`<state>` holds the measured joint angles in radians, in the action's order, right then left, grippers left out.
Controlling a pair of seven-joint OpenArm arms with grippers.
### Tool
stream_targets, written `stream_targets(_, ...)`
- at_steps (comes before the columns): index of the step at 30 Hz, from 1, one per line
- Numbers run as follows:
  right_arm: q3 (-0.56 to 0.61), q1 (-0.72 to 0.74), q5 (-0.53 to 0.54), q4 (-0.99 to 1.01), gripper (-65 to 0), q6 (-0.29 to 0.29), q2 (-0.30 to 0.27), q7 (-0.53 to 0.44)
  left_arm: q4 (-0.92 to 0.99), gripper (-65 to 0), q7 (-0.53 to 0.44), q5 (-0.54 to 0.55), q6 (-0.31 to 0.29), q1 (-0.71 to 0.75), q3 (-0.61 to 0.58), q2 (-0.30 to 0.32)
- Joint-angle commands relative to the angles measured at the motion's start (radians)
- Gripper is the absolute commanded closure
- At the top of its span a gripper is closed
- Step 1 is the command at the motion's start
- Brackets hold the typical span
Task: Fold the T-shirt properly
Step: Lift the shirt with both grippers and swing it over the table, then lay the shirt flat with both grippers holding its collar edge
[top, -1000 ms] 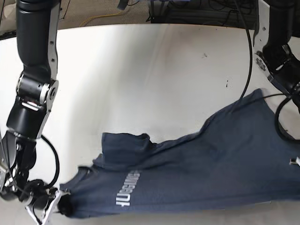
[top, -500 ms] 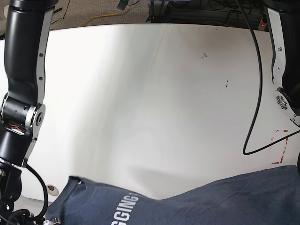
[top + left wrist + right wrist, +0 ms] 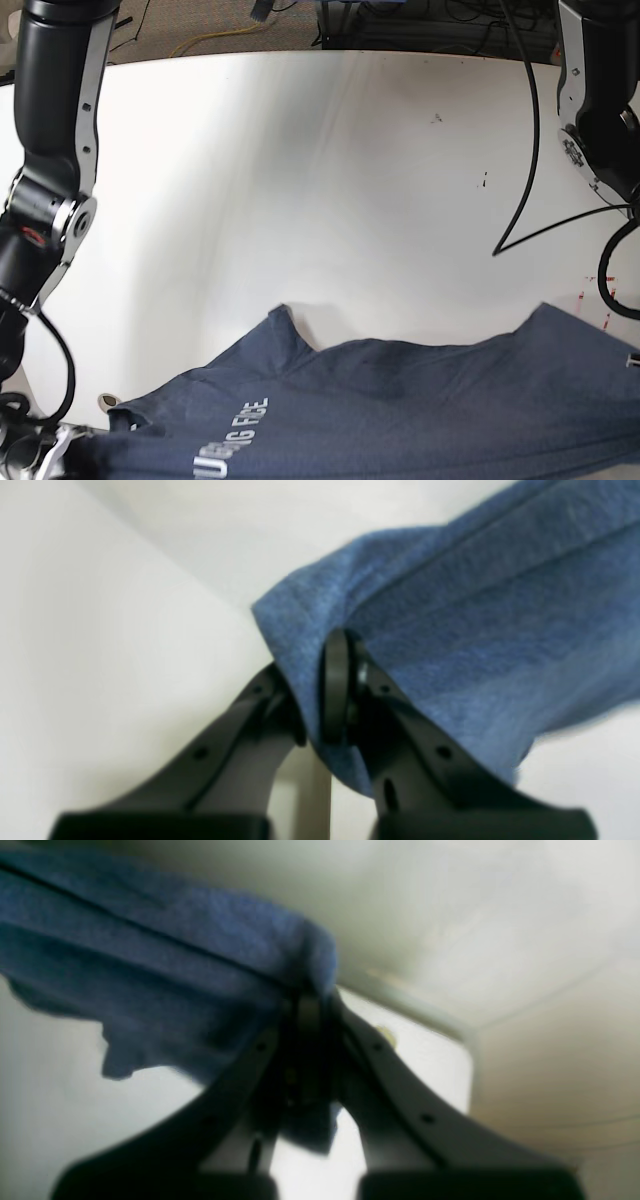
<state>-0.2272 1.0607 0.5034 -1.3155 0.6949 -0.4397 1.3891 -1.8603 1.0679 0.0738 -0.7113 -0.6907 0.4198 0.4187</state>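
Softly heathered navy T-shirt, white block lettering, rumpled folds.

Both arms are showing glossy black tube casings with pale grey side plates, a silver ring with a red mark sitting at the right arm joint. A black cable is looping off the left arm. Matte black gripper fingers are showing small round holes.

the left gripper is clamped on a fold of the t-shirt, its black fingers pressed together. the right gripper is likewise closed on a bunched edge. both arms are raised high above the table.
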Motion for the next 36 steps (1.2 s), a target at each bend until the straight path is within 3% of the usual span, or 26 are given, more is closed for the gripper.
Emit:
stream_targets(1,-0.014,-0.093,0.016,-0.078,0.0,0.003,-0.008,0.007,-0.038,-0.4,0.008,-0.044,0.013,0.067,0.015,-0.002)
stream_targets(6,-0.085,-0.316,0.070,-0.186,0.0,0.003,-0.011,0.007,-0.098,-0.4,0.007,-0.042,0.013,0.257,0.055,-0.063)
stream_targets(10,-0.134,-0.463,0.076,-0.247,0.0,0.003,0.031,0.007,-0.101,-0.4,0.005,-0.042,0.013,0.380,0.093,-0.120)
stream_targets(18,-0.192,-0.716,0.077,-0.379,0.0,0.003,0.048,0.007,-0.146,-0.4,0.007,-0.044,0.013,0.625,0.141,-0.183)
stream_targets(27,-0.262,-0.959,0.077,-0.491,0.0,0.003,0.074,0.007,-0.146,-0.4,0.004,-0.042,0.013,0.828,0.189,-0.197)
stream_targets(36,-0.274,-1.147,0.103,-0.507,0.0,0.003,0.103,0.007,-0.127,-0.6,-0.022,-0.047,0.013,0.920,0.244,-0.191)
